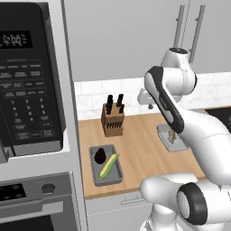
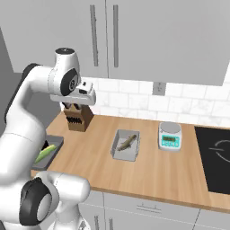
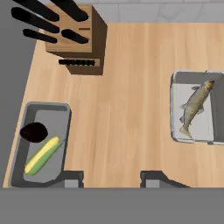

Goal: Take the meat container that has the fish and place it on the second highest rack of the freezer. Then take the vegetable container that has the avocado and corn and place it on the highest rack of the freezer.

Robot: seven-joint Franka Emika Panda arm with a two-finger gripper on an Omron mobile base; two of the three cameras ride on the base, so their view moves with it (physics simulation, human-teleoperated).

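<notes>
- We see the two-finger dark gripper (image 3: 111, 178) in the hand view with its jaws parted, a clear gap of bare wood between the two tips; it holds nothing and touches nothing, hovering above the light wooden tabletop (image 3: 127, 118).
- In the right base view the white hand (image 2: 74, 96) hangs above the tabletop in front of the wooden knife block with black handles (image 2: 77, 117), hiding the block's top; the fingers themselves we cannot make out there.
- In the left base view the white arm (image 1: 180, 122) crosses in front of the shallow grey meat tray (image 1: 170, 140), so we see no more than a slice of it and a sliver of the fish.
- The slim brownish-olive fish with a paler belly (image 3: 194, 107) lies diagonally in that tray, at about 3 o'clock in the hand view, head toward the upper right; the tray's right edge is cut off by the frame.
- The darker grey vegetable tray (image 3: 39, 144) sits at about 8 o'clock in the hand view, well apart from the fish tray, near the tabletop's left edge.
- Inside it, the small dark pear-shaped avocado (image 3: 33, 132) lies just beside the yellow corn cob with green husk (image 3: 42, 155).
- In the right base view the arm covers part of this tray, leaving most of the corn showing.
</notes>
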